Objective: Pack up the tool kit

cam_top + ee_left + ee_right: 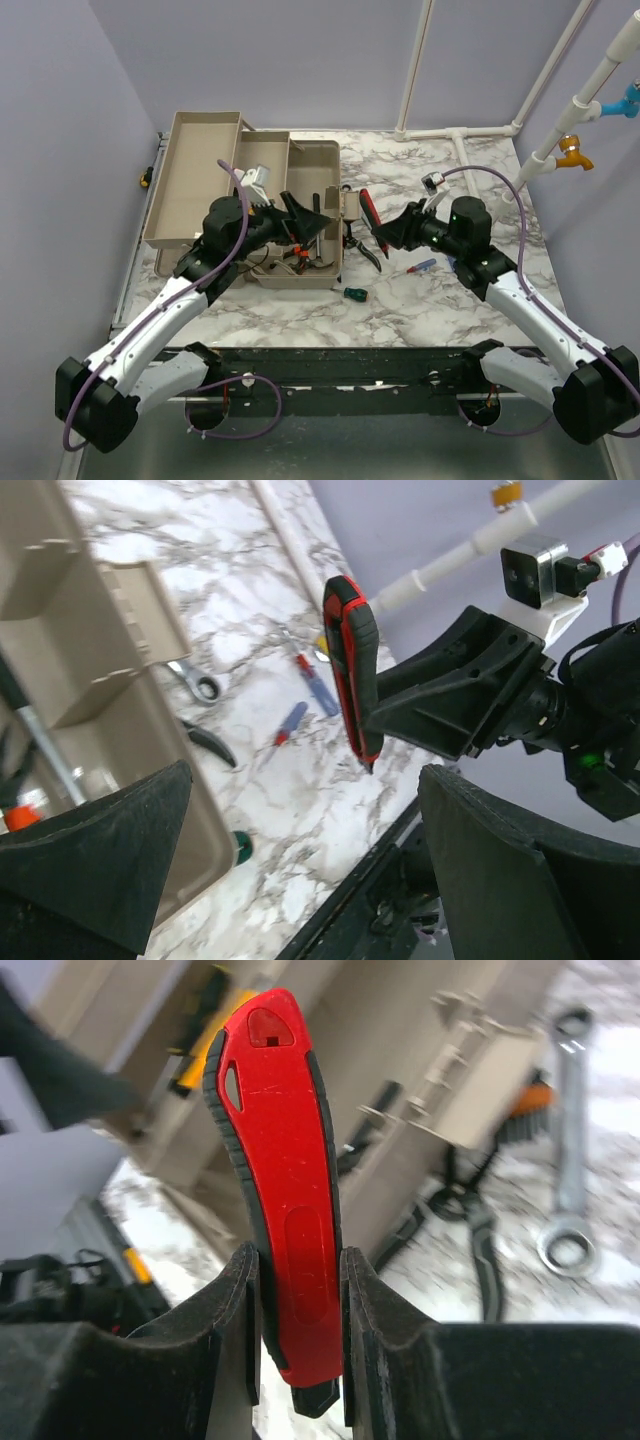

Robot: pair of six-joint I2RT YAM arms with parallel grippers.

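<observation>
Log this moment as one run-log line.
right end effector: shut on red utility knife, right of toolbox | left end effector: open, empty, above toolbox

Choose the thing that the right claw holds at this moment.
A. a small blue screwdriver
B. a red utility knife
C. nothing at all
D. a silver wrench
B: in the right wrist view the right claw is shut on the red utility knife, with one black finger pressed on each side of its body.
</observation>
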